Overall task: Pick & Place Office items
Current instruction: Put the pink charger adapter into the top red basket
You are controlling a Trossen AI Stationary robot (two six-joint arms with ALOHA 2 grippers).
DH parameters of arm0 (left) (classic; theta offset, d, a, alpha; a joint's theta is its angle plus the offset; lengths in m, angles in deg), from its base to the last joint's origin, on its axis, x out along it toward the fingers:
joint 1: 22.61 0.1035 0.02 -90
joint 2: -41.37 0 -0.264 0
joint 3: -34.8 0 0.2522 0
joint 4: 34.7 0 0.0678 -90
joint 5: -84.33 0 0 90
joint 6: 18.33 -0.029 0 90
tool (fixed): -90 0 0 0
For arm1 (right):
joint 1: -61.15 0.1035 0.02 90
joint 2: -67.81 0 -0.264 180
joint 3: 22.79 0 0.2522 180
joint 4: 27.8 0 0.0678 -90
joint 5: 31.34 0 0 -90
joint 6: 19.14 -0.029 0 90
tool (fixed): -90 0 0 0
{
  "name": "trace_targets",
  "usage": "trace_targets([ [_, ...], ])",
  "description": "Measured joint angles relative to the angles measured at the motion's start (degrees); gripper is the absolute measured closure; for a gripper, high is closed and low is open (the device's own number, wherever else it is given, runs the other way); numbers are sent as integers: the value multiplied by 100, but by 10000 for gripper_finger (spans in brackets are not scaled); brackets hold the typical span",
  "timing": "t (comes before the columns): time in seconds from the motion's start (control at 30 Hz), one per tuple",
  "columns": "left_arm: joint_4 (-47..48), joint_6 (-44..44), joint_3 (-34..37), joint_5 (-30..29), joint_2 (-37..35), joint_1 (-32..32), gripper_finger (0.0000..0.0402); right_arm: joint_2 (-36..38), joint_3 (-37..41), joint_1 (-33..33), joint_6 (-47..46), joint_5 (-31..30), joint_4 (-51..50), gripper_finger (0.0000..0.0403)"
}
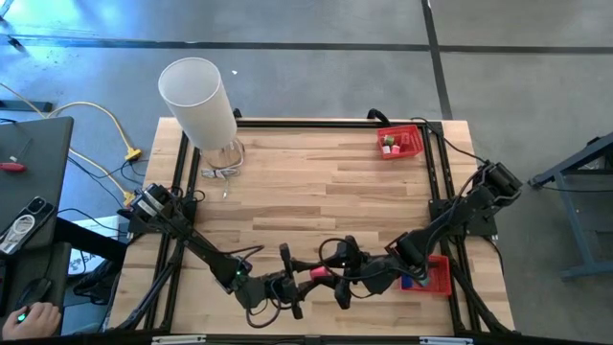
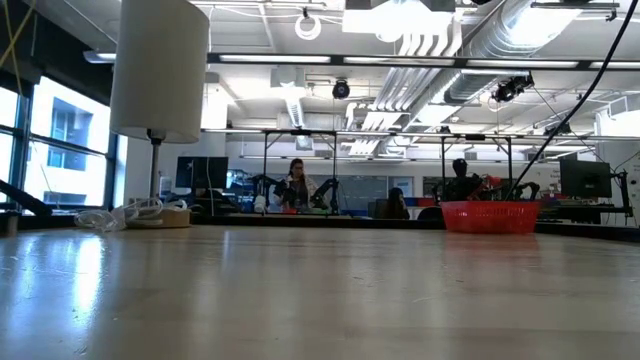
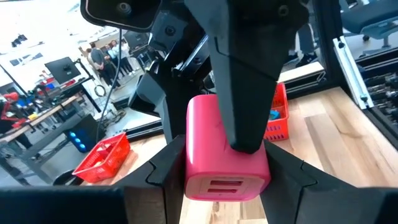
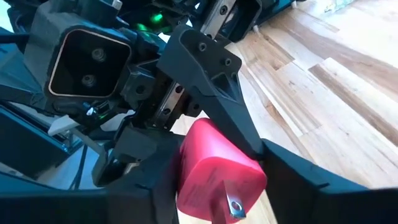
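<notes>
While both grippers meet above the table's (image 1: pixel 316 182) near edge, the left gripper (image 1: pixel 305 281) grips a pink block (image 1: pixel 319 273). The right gripper (image 1: pixel 337 276) has its jaws around the block too, beside the near red tray (image 1: pixel 442 278). Small pieces (image 1: pixel 391 146) sit in the far tray (image 1: pixel 414 140).

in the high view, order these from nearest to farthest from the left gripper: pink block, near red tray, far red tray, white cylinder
1. pink block, between the left gripper and the right gripper, near the table's front edge.
2. near red tray, front right.
3. far red tray, back right corner, and white cylinder, back left: too close to call.
</notes>
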Motion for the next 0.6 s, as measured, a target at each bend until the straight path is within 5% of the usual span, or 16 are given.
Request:
trace_targets([
  [0.13,18,-98,7,-46,2,-7,253,7,0,-4,-102,120,0,243],
  [0.6,-11,-71,7,47,4,-22,221,7,0,2,63,142,-115,248],
])
